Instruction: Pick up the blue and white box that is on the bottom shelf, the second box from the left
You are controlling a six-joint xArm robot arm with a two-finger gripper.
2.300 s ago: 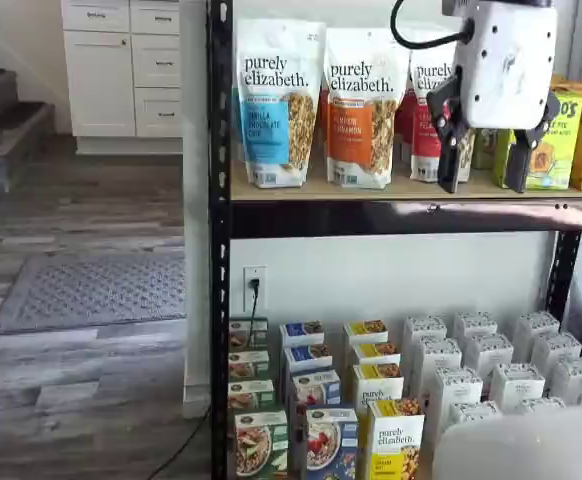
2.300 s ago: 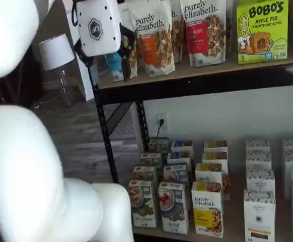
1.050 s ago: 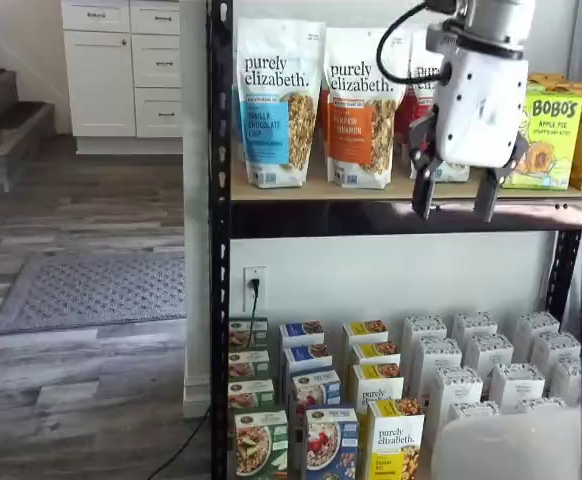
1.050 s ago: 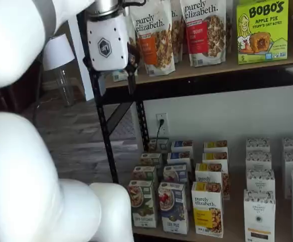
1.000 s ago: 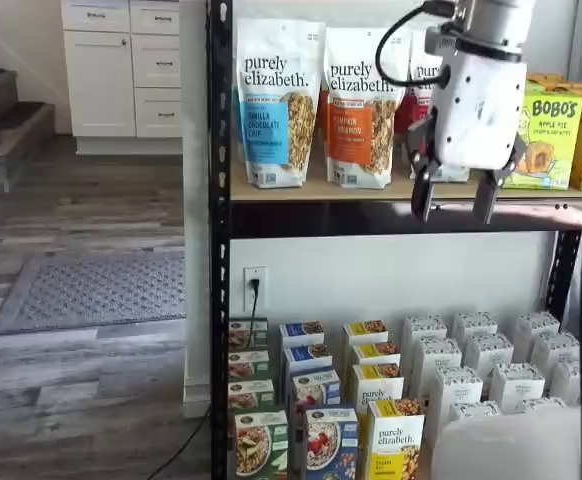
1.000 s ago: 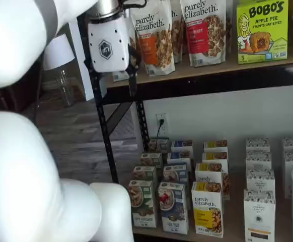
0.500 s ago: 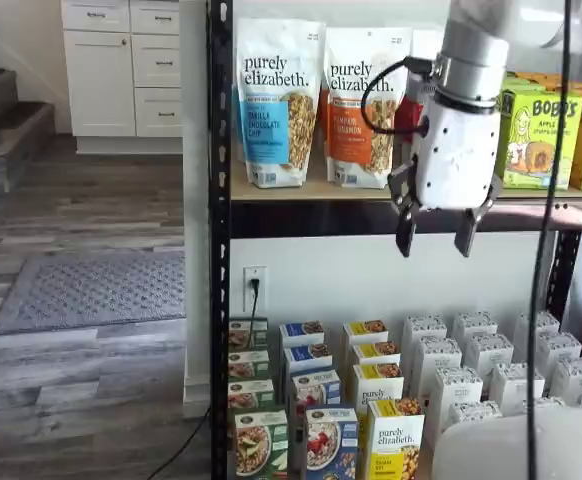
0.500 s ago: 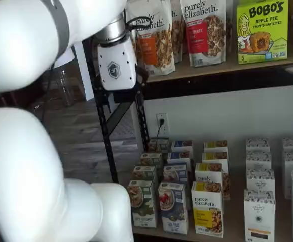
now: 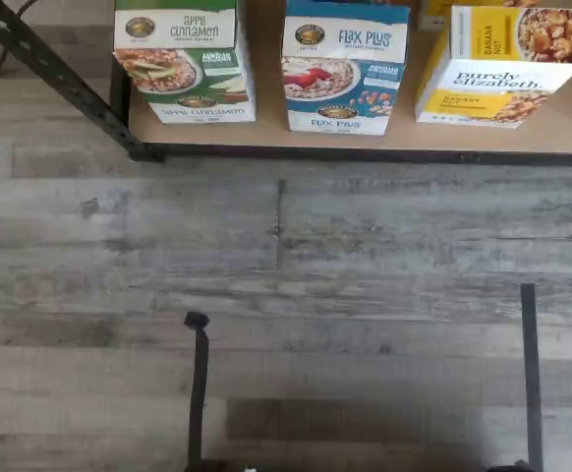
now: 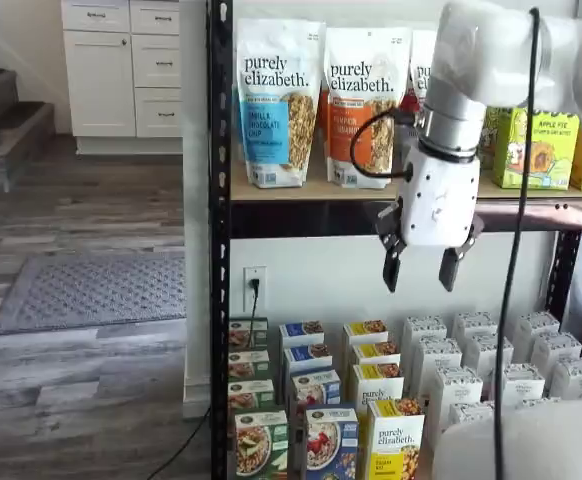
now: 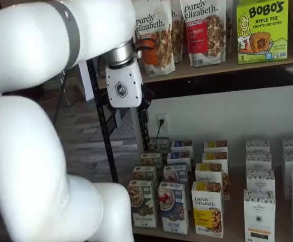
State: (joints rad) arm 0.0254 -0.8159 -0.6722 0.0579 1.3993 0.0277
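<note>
The blue and white box (image 10: 331,441) stands upright at the front of the bottom shelf (image 9: 384,145), between a green-and-white carton (image 10: 260,441) and a yellow-and-white "purely elizabeth" carton (image 10: 395,439). It also shows in a shelf view (image 11: 172,206) and in the wrist view (image 9: 345,65), marked "Flax Plus". My gripper (image 10: 420,272) hangs in front of the rack, just below the upper board, well above the box and to its right. A gap shows between its two black fingers and it holds nothing. Its white body (image 11: 122,88) shows in a shelf view.
More cartons stand in rows behind the front ones, with white boxes (image 10: 486,375) to the right. Granola bags (image 10: 278,100) and Bobo's boxes (image 11: 262,30) fill the upper board. A black rack post (image 10: 219,240) stands at the left. Grey wood floor (image 9: 286,295) lies in front.
My gripper has come down from the level of the upper shelf's bags to below the upper board and shifted left. The boxes have not moved.
</note>
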